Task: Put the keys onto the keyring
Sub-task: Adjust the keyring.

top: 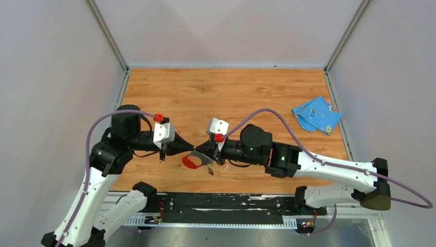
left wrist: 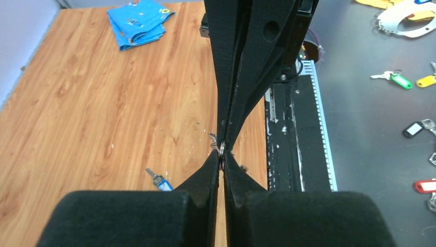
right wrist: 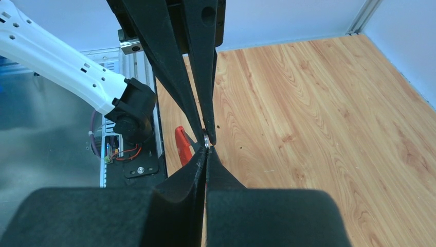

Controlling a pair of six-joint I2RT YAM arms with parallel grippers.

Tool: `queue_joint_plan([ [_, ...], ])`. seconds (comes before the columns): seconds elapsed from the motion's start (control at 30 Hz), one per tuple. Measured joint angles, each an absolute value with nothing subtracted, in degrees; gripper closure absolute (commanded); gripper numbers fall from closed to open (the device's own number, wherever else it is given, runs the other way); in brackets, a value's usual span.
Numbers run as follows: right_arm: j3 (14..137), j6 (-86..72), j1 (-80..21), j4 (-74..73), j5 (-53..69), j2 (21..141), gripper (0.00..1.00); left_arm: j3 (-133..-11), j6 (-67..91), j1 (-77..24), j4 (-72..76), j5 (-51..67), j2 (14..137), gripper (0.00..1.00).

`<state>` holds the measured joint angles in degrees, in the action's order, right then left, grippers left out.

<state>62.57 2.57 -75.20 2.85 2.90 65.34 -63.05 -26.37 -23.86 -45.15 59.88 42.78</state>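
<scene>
Both grippers meet tip to tip at the table's near middle, over the keyring (top: pixel 191 162), whose red strap curves below them. In the left wrist view my left gripper (left wrist: pixel 221 157) is shut on the keyring's small metal ring (left wrist: pixel 221 153), and the right gripper's fingers (left wrist: pixel 230 77) come down onto the same ring. In the right wrist view my right gripper (right wrist: pixel 206 147) is shut on that ring too, with the red strap (right wrist: pixel 182 145) beside it. The blue-headed key (left wrist: pixel 159 180) lies flat on the wood left of my left fingers. A small dark piece (top: pixel 211 170), perhaps the black key, sits by the ring.
A crumpled blue cloth (top: pixel 316 114) lies at the table's far right. A black rail (top: pixel 221 203) runs along the near edge. Beyond it, off the table, several loose key tags (left wrist: pixel 396 79) lie on a grey surface.
</scene>
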Motion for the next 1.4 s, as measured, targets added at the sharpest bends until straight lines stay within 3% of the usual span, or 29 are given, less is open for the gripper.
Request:
queue_joint_plan([
  [0.2,62.57,2.87,-75.2,1.91,3.01,64.82,0.99,-63.07,-24.86,-23.86,-45.15,62.11,43.86,1.0],
  [0.3,62.57,2.87,-75.18,1.85,2.96,64.64,0.65,-63.07,-24.32,-23.86,-45.1,62.06,43.88,1.0],
  [0.4,62.57,2.46,-74.5,2.15,2.55,64.31,0.42,-63.16,-23.16,-23.86,-45.43,59.05,44.07,1.0],
  [0.5,62.17,1.72,-73.23,2.92,0.99,63.18,0.33,-64.1,-20.78,-23.86,-45.74,53.28,45.08,1.0],
  [0.77,54.54,-0.38,-71.22,9.5,-2.96,59.64,0.21,-65.89,-6.24,-23.86,-43.0,31.4,47.09,1.0],
  [0.87,53.58,-0.75,-71.22,11.86,-2.96,61.43,0.01,-65.45,0.43,-23.86,-40.38,26.11,46.54,1.0],
  [1.07,51.13,0.69,-71.37,19.09,-4.6,65.63,0.0,-63.53,12.05,-23.86,-34.52,18.9,43.97,1.0],
  [1.4,53.17,9.39,-76.12,29.74,-17.76,77.12,0.0,-63.4,22.72,-23.86,-32.58,8.56,44.84,1.0],
])
